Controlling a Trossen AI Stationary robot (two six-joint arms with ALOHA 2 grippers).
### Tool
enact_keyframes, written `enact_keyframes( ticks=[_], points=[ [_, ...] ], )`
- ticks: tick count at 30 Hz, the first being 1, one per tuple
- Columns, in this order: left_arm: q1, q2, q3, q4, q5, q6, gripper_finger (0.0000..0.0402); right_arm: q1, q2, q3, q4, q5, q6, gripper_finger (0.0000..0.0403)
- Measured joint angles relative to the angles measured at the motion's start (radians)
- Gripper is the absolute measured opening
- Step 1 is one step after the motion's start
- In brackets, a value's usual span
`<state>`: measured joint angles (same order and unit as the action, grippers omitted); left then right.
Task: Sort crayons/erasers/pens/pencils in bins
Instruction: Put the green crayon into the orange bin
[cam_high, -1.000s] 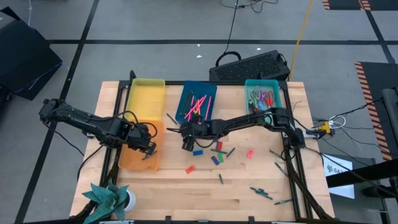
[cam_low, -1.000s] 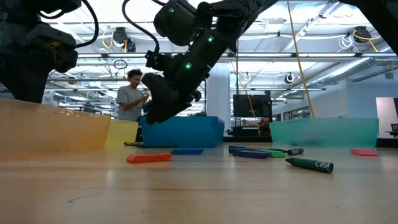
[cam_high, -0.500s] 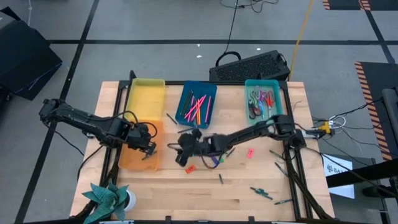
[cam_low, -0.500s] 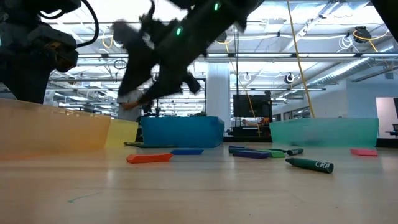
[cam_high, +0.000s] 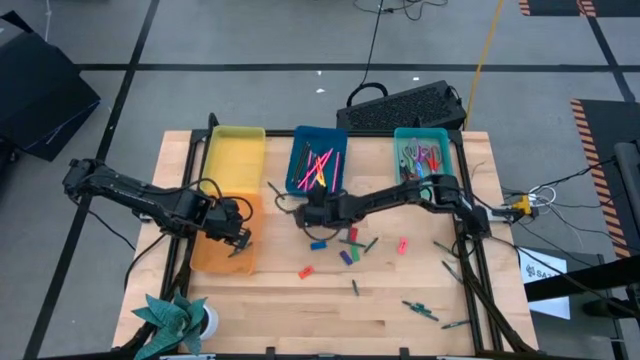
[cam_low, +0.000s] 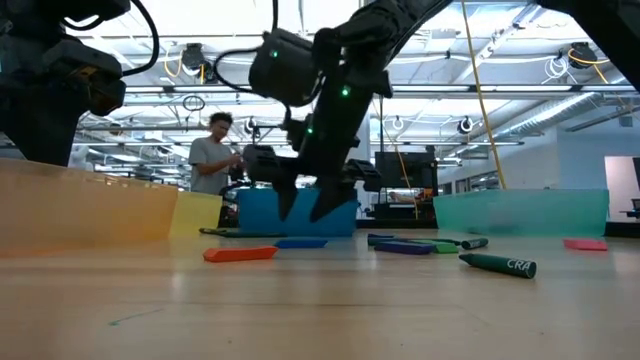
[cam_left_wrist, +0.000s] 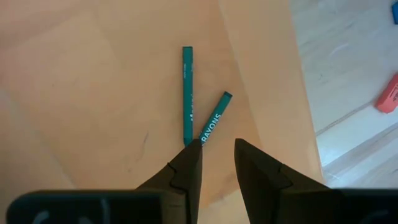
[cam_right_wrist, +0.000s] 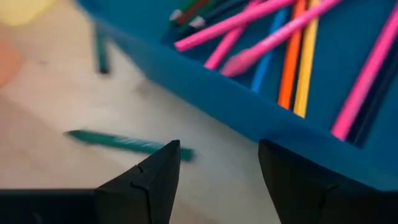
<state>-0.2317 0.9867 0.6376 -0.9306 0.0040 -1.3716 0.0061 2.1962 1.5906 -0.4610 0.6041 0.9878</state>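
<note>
Just beside the blue bin, your right gripper hung spread and empty over a green crayon; you risked nudging it against the bin wall.

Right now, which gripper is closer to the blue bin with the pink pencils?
The right gripper. It hovers open just in front of the blue bin, while the left gripper sits over the orange bin.

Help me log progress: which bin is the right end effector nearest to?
The blue bin, the middle one along the far edge; the right end effector hovers open just off its near wall.
</note>
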Motion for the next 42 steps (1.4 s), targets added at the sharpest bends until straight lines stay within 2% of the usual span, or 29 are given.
enact_keyframes(
  ticks=[4,10,12,15,18,25,28,31,34,36,38,42],
  points=[
    [-0.001,0.000,0.000,0.000,0.003,-0.003,0.0097,-0.028,-0.003,0.000,0.026,-0.038,-0.011,0.0210],
    [-0.005,0.000,0.000,0.001,0.002,0.006,0.0097,-0.025,0.008,0.000,0.363,-0.209,-0.332,0.0210],
    [-0.005,0.000,0.000,-0.001,0.004,0.006,0.0097,-0.026,0.009,-0.021,0.415,-0.241,-0.404,0.0210],
    [-0.006,0.000,0.000,-0.001,0.022,0.013,0.0097,-0.033,0.008,-0.057,0.413,-0.239,-0.427,0.0210],
    [-0.006,0.000,0.000,-0.002,0.029,0.016,0.0097,-0.037,0.005,-0.078,0.392,-0.210,-0.390,0.0210],
    [-0.016,0.000,0.000,-0.003,0.029,0.051,0.0097,0.036,-0.050,-0.128,0.200,0.032,-0.173,0.0210],
    [-0.018,0.000,0.000,-0.004,0.026,0.067,0.0097,0.059,-0.097,-0.174,0.200,0.076,-0.082,0.0210],
    [-0.018,0.000,0.000,-0.004,0.022,0.079,0.0097,0.067,-0.109,-0.244,0.434,-0.014,-0.249,0.0210],
    [-0.018,0.000,0.000,-0.004,0.022,0.082,0.0097,0.065,-0.100,-0.320,0.735,-0.205,-0.477,0.0210],
    [-0.018,0.000,0.000,-0.003,0.022,0.083,0.0097,0.056,-0.085,-0.371,0.893,-0.292,-0.560,0.0210],
    [-0.018,0.000,0.000,-0.003,0.021,0.084,0.0097,0.046,-0.070,-0.427,0.993,-0.285,-0.619,0.0210],
    [-0.018,0.000,0.000,0.003,-0.021,0.069,0.0097,0.030,-0.059,-0.512,1.164,-0.201,-0.707,0.0210]
  ],
)
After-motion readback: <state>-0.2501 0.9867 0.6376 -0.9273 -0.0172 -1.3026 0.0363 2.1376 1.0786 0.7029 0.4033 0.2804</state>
